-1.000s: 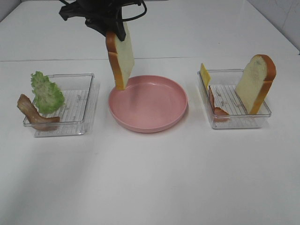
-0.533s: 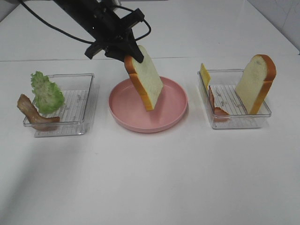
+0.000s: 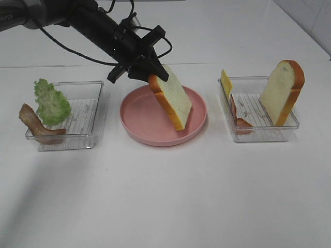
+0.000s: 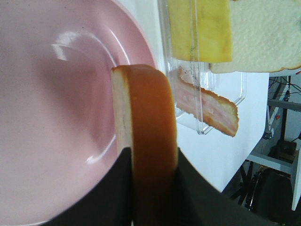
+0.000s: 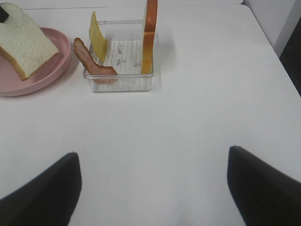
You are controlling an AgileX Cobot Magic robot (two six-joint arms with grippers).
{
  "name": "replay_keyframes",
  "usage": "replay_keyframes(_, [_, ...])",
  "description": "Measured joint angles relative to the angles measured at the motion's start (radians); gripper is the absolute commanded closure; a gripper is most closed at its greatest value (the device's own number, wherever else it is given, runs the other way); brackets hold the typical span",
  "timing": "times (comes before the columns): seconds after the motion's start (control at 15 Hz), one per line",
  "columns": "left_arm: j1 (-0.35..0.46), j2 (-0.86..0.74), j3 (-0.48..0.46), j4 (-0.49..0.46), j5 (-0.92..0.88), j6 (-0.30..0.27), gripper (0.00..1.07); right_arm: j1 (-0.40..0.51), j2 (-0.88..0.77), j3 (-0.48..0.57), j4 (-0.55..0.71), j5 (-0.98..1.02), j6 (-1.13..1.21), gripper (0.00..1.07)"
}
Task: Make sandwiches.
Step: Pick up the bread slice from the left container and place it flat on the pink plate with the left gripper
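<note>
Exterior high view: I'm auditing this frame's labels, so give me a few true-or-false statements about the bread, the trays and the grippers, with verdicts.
1. The left gripper holds a bread slice tilted over the pink plate. True.
2. The lettuce lies on the plate. False: it leans in the left tray.
3. The right gripper has its jaws shut on the cheese. False: the jaws stand open and hold nothing; the cheese stands in the right tray.
4. A second bread slice stands upright in the right tray. True.
</note>
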Motion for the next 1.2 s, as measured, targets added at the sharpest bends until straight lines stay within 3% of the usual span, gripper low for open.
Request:
replay_keyframes(0.4, [-0.011, 0.001, 0.0, -0.015, -0.047, 0.0, 1.07, 0.0, 0.0, 0.0, 0.0, 0.0, 0.0, 0.27])
replay_keyframes(0.93, [-0.031, 0.002, 0.0, 0.035, -0.068, -0.013, 1.07, 0.0, 0.0, 0.0, 0.0, 0.0, 0.0, 0.27])
replay_keyframes(1.2, [-0.031, -0.056, 0.0, 0.147, -0.07, -0.081, 1.07, 0.0, 0.0, 0.0, 0.0, 0.0, 0.0, 0.27])
